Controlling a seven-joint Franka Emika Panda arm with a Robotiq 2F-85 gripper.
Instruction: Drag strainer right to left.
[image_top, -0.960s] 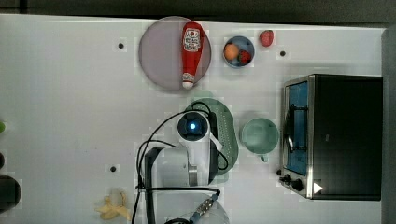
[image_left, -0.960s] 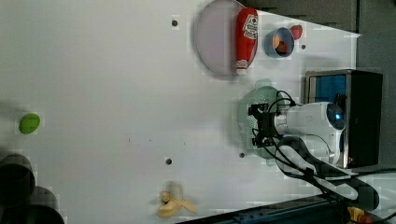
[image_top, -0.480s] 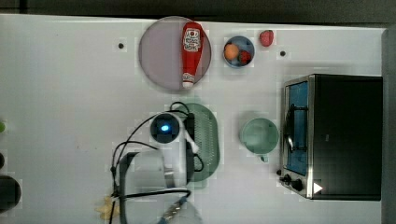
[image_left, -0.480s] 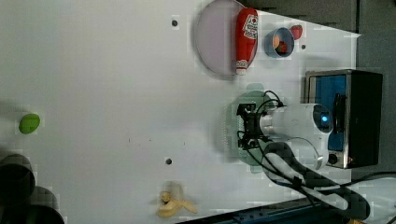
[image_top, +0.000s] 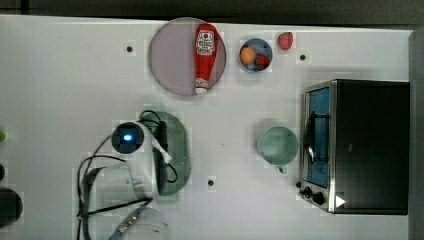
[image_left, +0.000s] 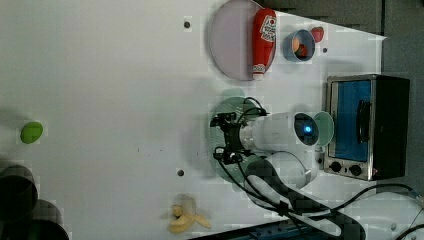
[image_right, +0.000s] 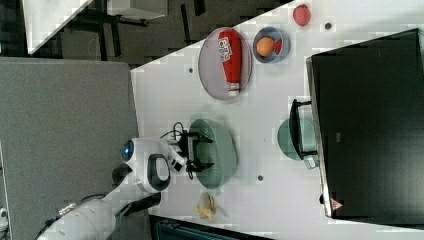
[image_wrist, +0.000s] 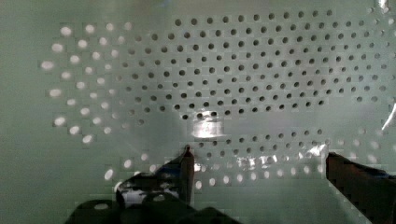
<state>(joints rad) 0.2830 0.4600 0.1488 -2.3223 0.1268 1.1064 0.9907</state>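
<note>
A Panda arm's jaws (image_right: 200, 152) reach down inside the pale green strainer (image_top: 176, 150), spread apart and gripping nothing, apparently pressing its perforated floor to slide it across the white bench (image_top: 70, 80), now below the plate (image_top: 170, 55), well clear of the mint cup (image_top: 277, 145).

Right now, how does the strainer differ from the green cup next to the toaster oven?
The strainer is oval and larger; the green cup is round and smaller. The strainer's surface is dotted with perforations, while the cup looks smooth with a small handle. The gripper reaches into the strainer, fingers spread apart; the cup stands alone beside the toaster oven. Both are pale green.
</note>
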